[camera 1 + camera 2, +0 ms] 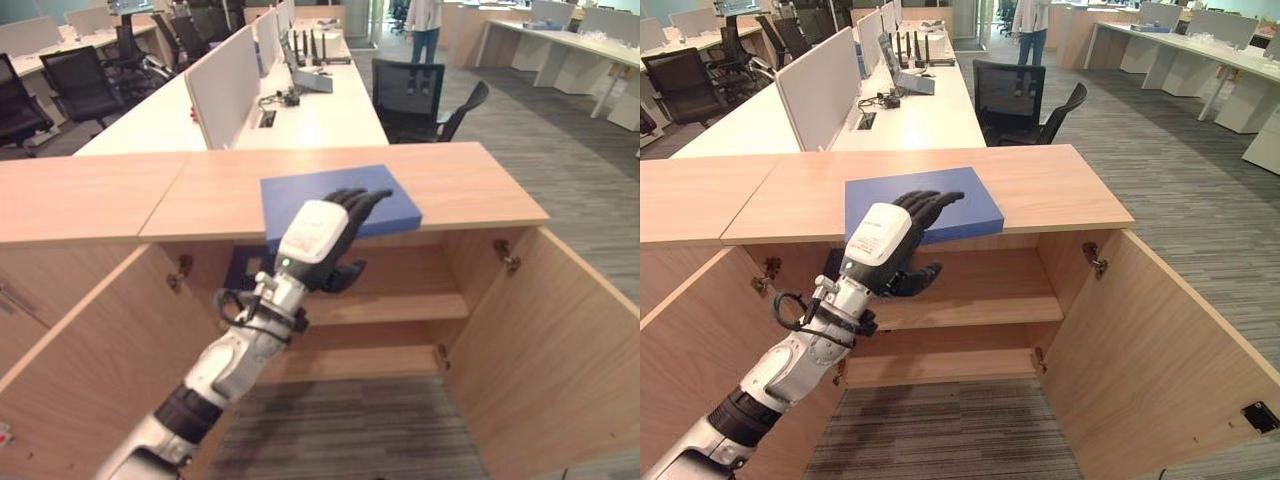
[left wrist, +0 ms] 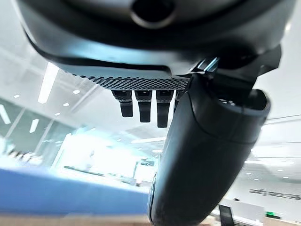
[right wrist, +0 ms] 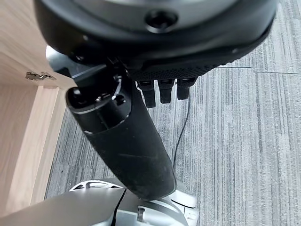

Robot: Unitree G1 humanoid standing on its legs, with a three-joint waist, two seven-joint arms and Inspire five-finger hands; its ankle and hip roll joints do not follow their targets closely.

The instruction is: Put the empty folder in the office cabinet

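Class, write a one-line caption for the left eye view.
Left hand reaches over flat blue folder lying on the open wooden cabinet's top.

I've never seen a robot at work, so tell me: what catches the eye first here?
A blue folder lies flat on top of a wooden cabinet whose doors stand wide open. The robot's left hand reaches over the folder's near edge, fingers on top and thumb below. Behind stretch long white desks and black chairs.

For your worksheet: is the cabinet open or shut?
Open: both cabinet doors swing outward, baring the shelves.
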